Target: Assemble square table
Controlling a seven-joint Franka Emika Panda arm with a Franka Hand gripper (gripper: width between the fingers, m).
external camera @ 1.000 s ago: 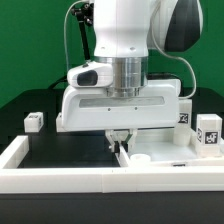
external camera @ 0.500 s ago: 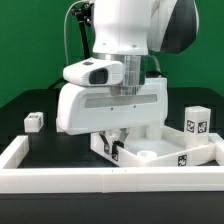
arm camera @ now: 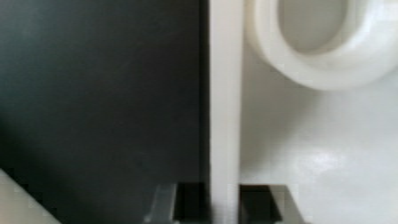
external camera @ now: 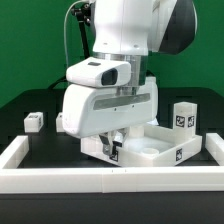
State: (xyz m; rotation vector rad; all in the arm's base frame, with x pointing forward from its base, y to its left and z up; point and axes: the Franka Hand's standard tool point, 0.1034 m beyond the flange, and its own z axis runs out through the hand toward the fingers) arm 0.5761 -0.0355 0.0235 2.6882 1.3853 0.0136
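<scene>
The white square tabletop slab (external camera: 150, 150) lies on the black table, turned at an angle, with a round corner recess showing and black-white tags on its side. My gripper (external camera: 115, 147) is shut on the slab's edge near the middle of its front-left side. In the wrist view the slab's thin edge (arm camera: 224, 100) runs between my fingers (arm camera: 187, 203), with the round recess (arm camera: 320, 45) beyond. One white tagged leg (external camera: 184, 117) stands upright at the exterior view's right. Another small leg (external camera: 35, 121) lies at the left.
A long white rail (external camera: 60, 170) borders the black surface along the front and left. The arm's large white body fills the middle of the exterior view and hides what is behind it.
The gripper has turned with the slab in it, so the slab now sits more angled and shifted toward the exterior view's left. The upright leg now shows further left.
</scene>
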